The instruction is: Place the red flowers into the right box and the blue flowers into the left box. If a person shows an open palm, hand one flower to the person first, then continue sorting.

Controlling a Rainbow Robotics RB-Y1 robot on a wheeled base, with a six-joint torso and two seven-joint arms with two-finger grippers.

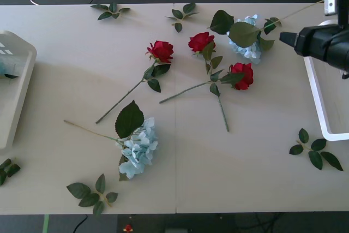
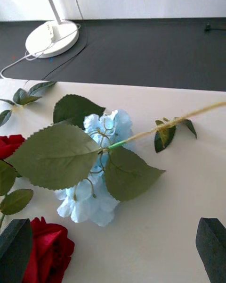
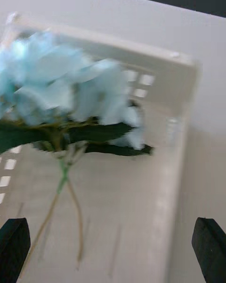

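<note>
Three red flowers [image 1: 161,51] [image 1: 200,41] [image 1: 242,75] lie mid-table. One of the blue flowers [image 1: 139,148] lies nearer the front, another [image 1: 248,47] at the back right. My right gripper [image 1: 289,39] hovers just right of that one, over the right box [image 1: 322,107]. In the right wrist view its black fingers stand open [image 2: 113,247] with nothing between them, facing the blue flower [image 2: 101,170], a red flower [image 2: 47,252] close by. The left gripper [image 3: 113,247] is open above the left box [image 3: 174,137], where a blue flower [image 3: 61,89] lies.
Loose green leaf sprigs lie around the table [image 1: 112,10] [image 1: 182,15] [image 1: 315,151] [image 1: 92,193] [image 1: 6,168]. The left box [image 1: 16,80] sits at the table's left edge. A white lamp base [image 2: 52,37] with a cable stands on the dark floor beyond the far edge.
</note>
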